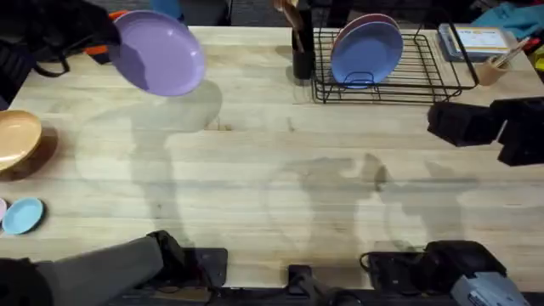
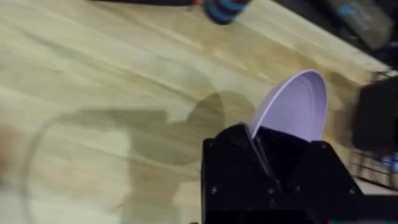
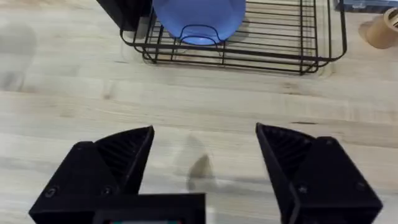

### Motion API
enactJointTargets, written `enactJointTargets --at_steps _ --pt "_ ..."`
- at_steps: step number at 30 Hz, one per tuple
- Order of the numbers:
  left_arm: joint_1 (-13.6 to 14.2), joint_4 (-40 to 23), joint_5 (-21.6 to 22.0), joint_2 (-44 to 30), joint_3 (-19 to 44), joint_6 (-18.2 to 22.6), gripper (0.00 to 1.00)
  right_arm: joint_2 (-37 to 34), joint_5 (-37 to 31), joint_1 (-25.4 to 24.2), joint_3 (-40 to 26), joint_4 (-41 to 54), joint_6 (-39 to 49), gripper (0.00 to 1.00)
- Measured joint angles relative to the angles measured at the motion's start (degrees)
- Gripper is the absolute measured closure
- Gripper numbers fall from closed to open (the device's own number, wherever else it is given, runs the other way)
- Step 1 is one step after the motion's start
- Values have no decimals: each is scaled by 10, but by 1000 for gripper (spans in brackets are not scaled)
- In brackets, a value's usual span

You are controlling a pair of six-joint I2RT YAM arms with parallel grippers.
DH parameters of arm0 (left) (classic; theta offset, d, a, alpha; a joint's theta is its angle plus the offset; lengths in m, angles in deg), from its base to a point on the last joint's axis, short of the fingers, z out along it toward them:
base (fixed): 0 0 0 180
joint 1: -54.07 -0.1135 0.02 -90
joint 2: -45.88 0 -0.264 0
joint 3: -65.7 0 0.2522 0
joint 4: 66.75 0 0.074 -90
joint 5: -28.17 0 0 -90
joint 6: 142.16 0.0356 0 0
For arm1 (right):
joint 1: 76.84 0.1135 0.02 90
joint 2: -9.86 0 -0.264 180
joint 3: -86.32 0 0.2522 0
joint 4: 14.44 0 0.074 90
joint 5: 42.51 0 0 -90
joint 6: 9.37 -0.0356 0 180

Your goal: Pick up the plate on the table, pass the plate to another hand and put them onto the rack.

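The lavender plate (image 1: 157,53) hangs tilted above the far left of the wooden table (image 1: 280,170). My left gripper (image 1: 109,47) is shut on its rim. In the left wrist view the plate (image 2: 295,106) rises edge-on from between my left gripper (image 2: 258,143) fingers. The black wire rack (image 1: 425,72) stands at the back right, with a blue plate (image 1: 367,51) and a pink plate (image 1: 357,23) upright in it. My right gripper (image 1: 442,123) hovers open in front of the rack's right end, and in the right wrist view the right gripper (image 3: 205,134) faces the rack (image 3: 273,43) with nothing between its fingers.
An orange bowl (image 1: 15,140) and a small blue dish (image 1: 21,215) sit at the table's left edge. A black utensil holder (image 1: 302,51) stands left of the rack. A paper cup (image 1: 491,70) and a box (image 1: 476,41) are at the back right.
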Motion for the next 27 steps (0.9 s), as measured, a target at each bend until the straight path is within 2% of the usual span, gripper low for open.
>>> enactJointTargets --at_steps 1,2,10,11,12,14,20,22,23,24,27 --pt "18 -1 -24 0 0 -18 958 0 0 0 0 0 0 3" --pt "25 -1 -29 0 0 -26 958 0 0 0 0 0 0 3" --pt "83 -16 -44 0 0 -59 958 0 0 0 0 0 0 3" --pt "108 -25 -45 0 0 -71 958 0 0 0 0 0 -3 4" --pt "117 -28 -46 0 0 -75 958 0 0 0 0 0 -5 4" --pt "175 -35 -46 0 0 -89 958 0 0 0 0 0 -29 3" --pt "238 -37 -47 0 0 -120 958 0 0 0 0 0 -78 3" --pt "296 -37 -48 0 0 -137 957 0 0 0 0 0 -158 3" --pt "306 -37 -47 0 0 -138 957 0 0 0 0 0 -173 3" --pt "332 -37 -48 0 0 -148 957 0 0 0 0 0 -214 3" --pt "351 -37 -48 0 0 -153 957 0 4 0 0 0 -257 3"
